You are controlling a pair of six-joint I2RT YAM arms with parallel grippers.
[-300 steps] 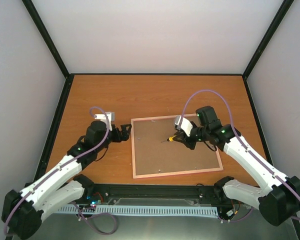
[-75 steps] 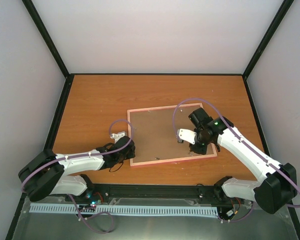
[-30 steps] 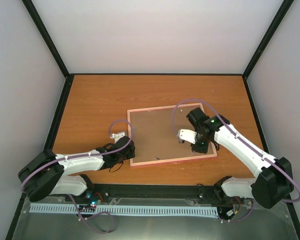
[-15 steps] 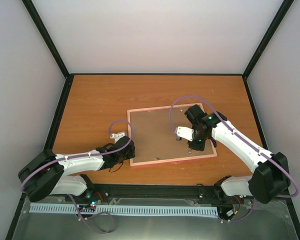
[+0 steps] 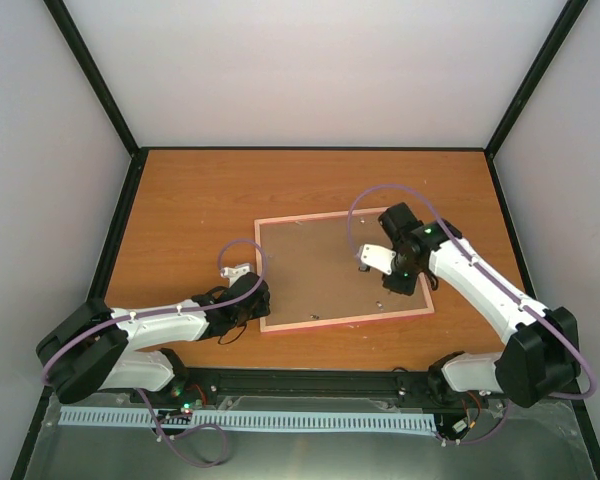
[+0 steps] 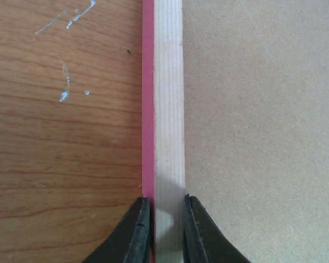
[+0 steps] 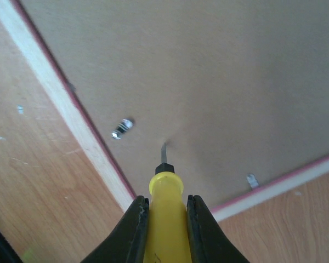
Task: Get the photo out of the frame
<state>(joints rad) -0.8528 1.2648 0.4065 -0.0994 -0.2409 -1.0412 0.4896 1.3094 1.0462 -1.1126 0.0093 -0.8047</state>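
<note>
The frame (image 5: pixel 342 325) lies face down on the table, its pink edge (image 6: pixel 147 109) and pale wooden back rail (image 6: pixel 169 98) showing. A brown backing panel (image 5: pixel 315 270) fills it, so the photo is hidden. My left gripper (image 6: pixel 165 200) is shut on the frame's left rail, close to the near left corner (image 5: pixel 261 303). My right gripper (image 7: pixel 167 200) is shut on a yellow-handled screwdriver (image 7: pixel 165 224). The screwdriver's metal tip (image 7: pixel 164 150) hovers above the backing panel (image 7: pixel 208 71) near the frame's near right corner (image 5: pixel 394 288).
Two small metal tabs (image 7: pixel 122 129) (image 7: pixel 253 180) sit on the backing panel beside the frame rails. The wooden table (image 5: pixel 200 200) is ringed by black posts and pale walls. Bare wood lies left of the frame (image 6: pixel 66 137).
Over the last second my right gripper has swung slightly right and farther back over the panel's right side, still holding the screwdriver. The left gripper and the frame have not moved.
</note>
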